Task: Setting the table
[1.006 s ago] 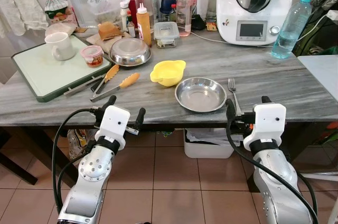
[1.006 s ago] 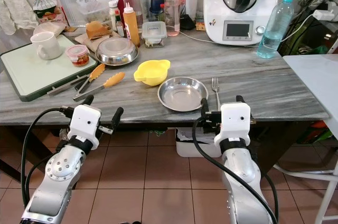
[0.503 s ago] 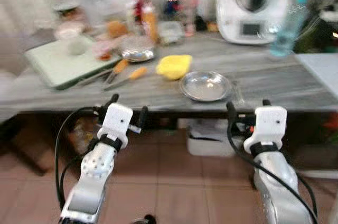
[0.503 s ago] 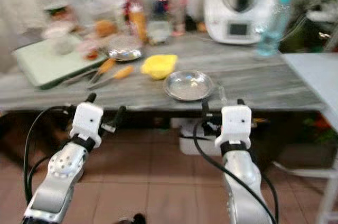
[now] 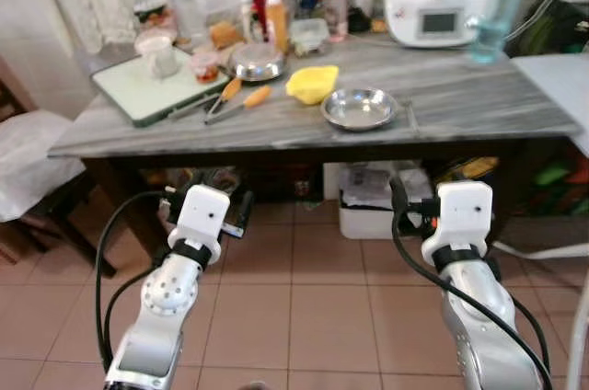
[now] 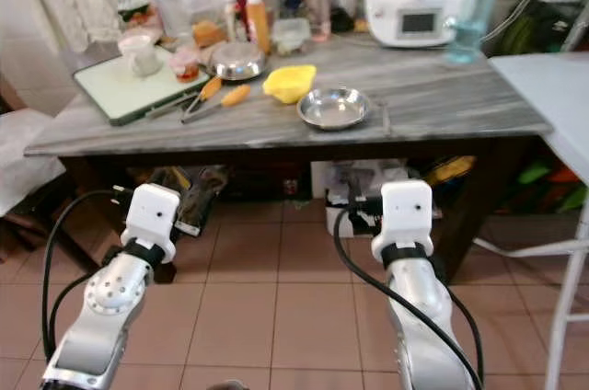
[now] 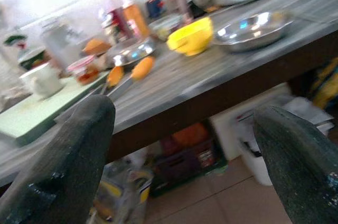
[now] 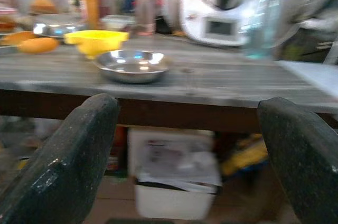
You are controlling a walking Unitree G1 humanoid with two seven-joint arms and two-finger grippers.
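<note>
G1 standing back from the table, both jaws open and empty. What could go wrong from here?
1. The left gripper and right gripper sit higher than the table edge; dropping too low while reaching forward may hit it.
2. The steel plate lies close to that edge, the fork beside it; a low or clumsy approach might push either off.
3. The yellow bowl nearly touches the plate, so a wide grasp may nudge it.
</note>
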